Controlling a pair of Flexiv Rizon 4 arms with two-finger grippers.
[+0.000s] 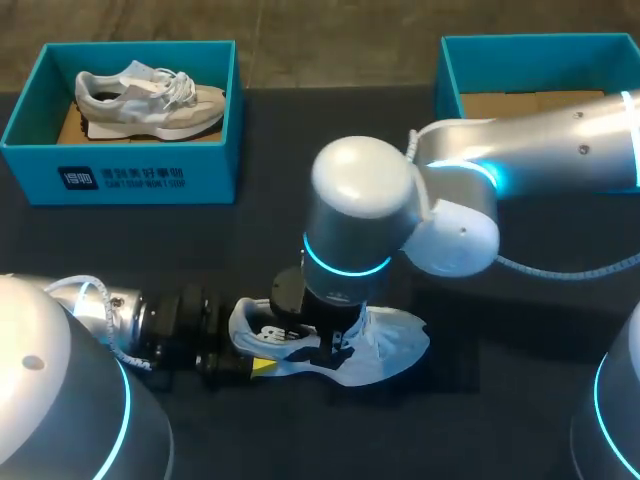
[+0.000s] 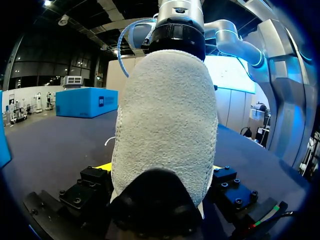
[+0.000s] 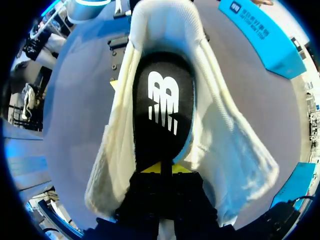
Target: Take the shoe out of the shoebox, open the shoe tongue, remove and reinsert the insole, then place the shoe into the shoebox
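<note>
Closest to the robot, the pale knit shoe (image 1: 390, 345) sits on the dark table (image 1: 520, 330), out of its box, with the tongue flopped open. The left gripper (image 1: 255, 362) has the heel clamped between its fingers. The right gripper (image 3: 161, 169) comes straight down into the opening, tips nearly together, and looks pinched on the tongue.

So my guess is we're at the tongue step. I honestly can't tell if it's being opened or put back. Either way the next move needs the heel held steady while the tongue is moved without shifting the insole.

Further back, the left shoebox (image 1: 120, 175) holds a grey sneaker (image 1: 150, 95). The right shoebox (image 1: 480, 50) shows only cardboard where the arm isn't covering it.
</note>
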